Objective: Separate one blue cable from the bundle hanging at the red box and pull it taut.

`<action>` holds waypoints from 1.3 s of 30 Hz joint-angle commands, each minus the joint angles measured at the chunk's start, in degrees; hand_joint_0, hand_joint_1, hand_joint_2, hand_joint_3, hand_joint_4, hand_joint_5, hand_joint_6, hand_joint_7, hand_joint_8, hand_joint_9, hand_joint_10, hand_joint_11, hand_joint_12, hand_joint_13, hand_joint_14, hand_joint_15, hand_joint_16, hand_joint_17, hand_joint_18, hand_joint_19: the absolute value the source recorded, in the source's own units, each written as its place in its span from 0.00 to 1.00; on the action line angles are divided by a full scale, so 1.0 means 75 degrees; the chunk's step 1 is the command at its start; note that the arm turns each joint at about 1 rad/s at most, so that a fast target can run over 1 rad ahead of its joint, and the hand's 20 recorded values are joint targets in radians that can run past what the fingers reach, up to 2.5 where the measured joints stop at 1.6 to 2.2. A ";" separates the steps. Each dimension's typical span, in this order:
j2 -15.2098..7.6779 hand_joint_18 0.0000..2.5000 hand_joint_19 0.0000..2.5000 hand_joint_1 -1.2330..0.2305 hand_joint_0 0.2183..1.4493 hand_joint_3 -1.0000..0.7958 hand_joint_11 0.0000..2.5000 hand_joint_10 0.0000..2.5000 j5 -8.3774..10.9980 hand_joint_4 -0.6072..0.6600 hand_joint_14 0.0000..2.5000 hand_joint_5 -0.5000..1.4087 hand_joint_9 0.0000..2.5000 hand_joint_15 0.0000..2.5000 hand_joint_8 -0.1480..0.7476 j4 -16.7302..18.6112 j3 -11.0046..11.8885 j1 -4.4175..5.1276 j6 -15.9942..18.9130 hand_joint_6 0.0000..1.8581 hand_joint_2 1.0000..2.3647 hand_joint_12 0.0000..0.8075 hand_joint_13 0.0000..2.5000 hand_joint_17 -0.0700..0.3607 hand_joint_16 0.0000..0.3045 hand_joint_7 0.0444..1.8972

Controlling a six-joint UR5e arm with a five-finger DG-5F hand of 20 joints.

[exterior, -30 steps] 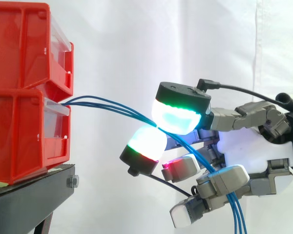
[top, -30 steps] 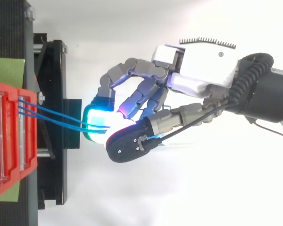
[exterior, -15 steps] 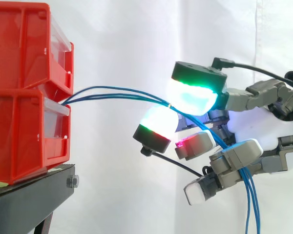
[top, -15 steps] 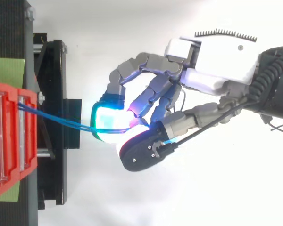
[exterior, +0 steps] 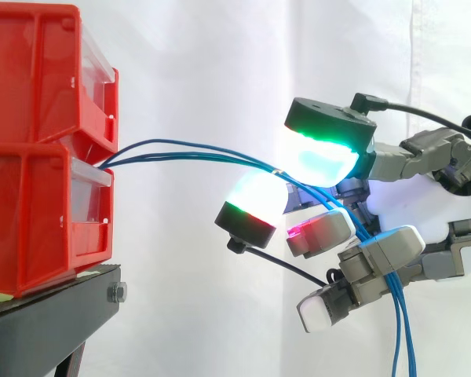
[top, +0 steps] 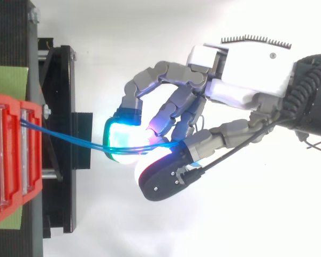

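Two red bins are stacked at 9 o'clock on the black stand [exterior: 47,314], the upper bin [exterior: 39,71] on the lower bin [exterior: 39,212]. Each has a clear drawer front, and I cannot tell what lies inside. Blue cables [exterior: 196,149] come out at the top of the lower bin's drawer, just under the upper bin. They arc toward 3 o'clock in a loose bow, not tight. The hand [exterior: 408,220] sits at 3 o'clock, well apart from the bins, fingers curled. Two glowing pads [exterior: 322,161] close on the cables, one from 12, one from 6: a pinch. I cannot tell how many strands it holds. Past the pinch the cables run behind the lower fingers and drop toward 6 o'clock, off the bottom edge. From above, the strands lie close together across the cyan pad.
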 commanded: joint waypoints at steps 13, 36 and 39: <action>0.0000 0.27 0.23 0.26 0.44 0.30 0.58 0.00 0.0001 0.48 0.00 0.14 0.44 0.58 0.42 -0.0012 -0.0001 0.0000 -0.0001 0.49 0.00 0.35 0.57 0.42 0.16 0.49; 0.0000 0.27 0.24 0.39 0.34 0.30 0.59 0.00 0.0001 0.47 0.00 0.15 0.45 0.58 0.44 -0.0012 -0.0001 0.0000 0.0022 0.47 0.00 0.36 0.57 0.42 0.16 0.48; 0.0000 0.27 0.25 0.37 0.34 0.35 0.59 0.00 0.0001 0.47 0.00 0.15 0.46 0.58 0.44 -0.0012 -0.0001 0.0000 0.0022 0.47 0.01 0.36 0.57 0.42 0.16 0.49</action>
